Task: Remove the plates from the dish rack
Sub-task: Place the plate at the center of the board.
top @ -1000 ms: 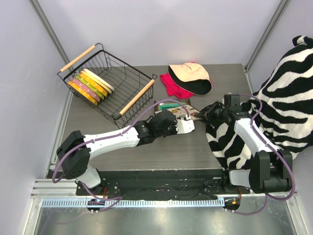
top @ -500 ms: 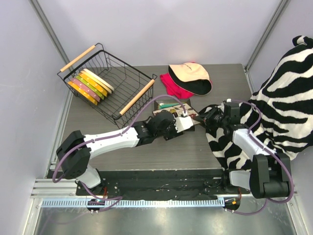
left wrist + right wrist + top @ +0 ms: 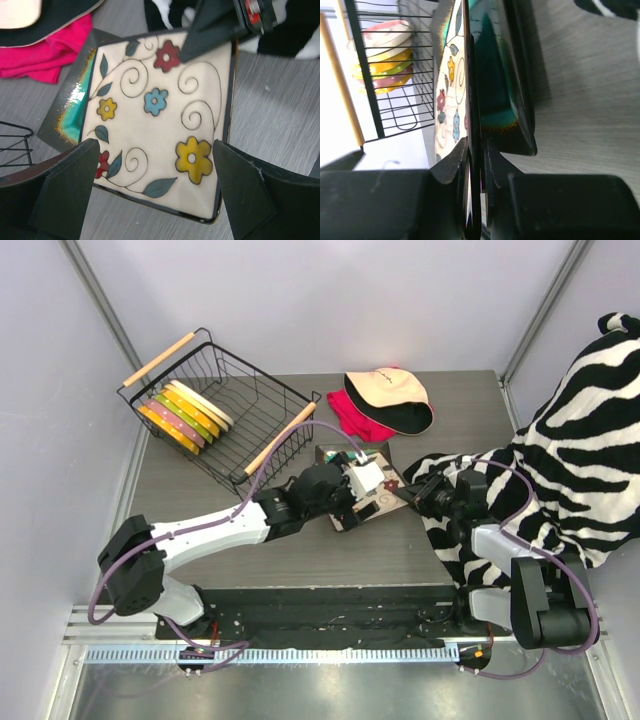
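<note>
A square cream plate [image 3: 155,105] with a dark rim and coloured flowers is held up off the table by my right gripper, above a dark teal-glazed plate [image 3: 75,110]. My left gripper [image 3: 155,150] hovers open over its near edge, fingers [image 3: 65,190] apart on either side and touching nothing. My right gripper [image 3: 476,145] is shut on the plate's right rim [image 3: 470,75]. From above, the left gripper [image 3: 350,502] covers part of the plate [image 3: 385,502], with the right gripper [image 3: 408,490] beside it. Several round scalloped plates [image 3: 185,412] stand in the black wire dish rack [image 3: 262,390].
A cream-and-black cap [image 3: 390,398] lies on a pink cloth [image 3: 348,418] behind the square plate. A zebra-patterned fabric [image 3: 570,460] covers the right side under my right arm. The rack [image 3: 380,75] sits at the far left corner.
My left gripper has opened and let go of the square plate, and it is still over the plate. The right gripper stays shut on the plate.
</note>
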Tool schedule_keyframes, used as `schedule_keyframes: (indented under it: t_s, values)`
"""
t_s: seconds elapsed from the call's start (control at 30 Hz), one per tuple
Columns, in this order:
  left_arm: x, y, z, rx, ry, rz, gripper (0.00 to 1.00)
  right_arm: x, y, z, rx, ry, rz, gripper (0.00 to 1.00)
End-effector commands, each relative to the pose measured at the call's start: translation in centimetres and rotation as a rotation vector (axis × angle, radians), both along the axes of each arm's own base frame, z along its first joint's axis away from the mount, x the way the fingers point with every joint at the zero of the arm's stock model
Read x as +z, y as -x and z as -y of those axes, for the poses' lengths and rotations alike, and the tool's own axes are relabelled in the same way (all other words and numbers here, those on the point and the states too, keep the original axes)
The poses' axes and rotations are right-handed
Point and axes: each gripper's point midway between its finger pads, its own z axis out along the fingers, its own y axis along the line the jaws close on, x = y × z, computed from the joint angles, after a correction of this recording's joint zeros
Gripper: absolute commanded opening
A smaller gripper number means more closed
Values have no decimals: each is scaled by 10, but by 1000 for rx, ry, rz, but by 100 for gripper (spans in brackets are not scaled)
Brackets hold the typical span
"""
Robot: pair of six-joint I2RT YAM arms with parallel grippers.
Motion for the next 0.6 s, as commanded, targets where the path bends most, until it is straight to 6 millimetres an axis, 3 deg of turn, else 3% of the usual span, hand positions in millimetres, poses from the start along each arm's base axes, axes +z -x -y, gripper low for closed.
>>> schedule_keyframes:
  t_s: [0.0, 0.23, 0.57]
  values:
    - [39, -6, -4, 78, 202, -22, 100, 68, -15, -7, 9, -72, 322, 1]
    - [29, -20, -27, 344, 396, -256, 100, 73, -14, 0, -69, -97, 410, 1]
    - [-37, -19, -49, 621, 504, -568, 100, 70, -17, 14, -209, -113, 466, 1]
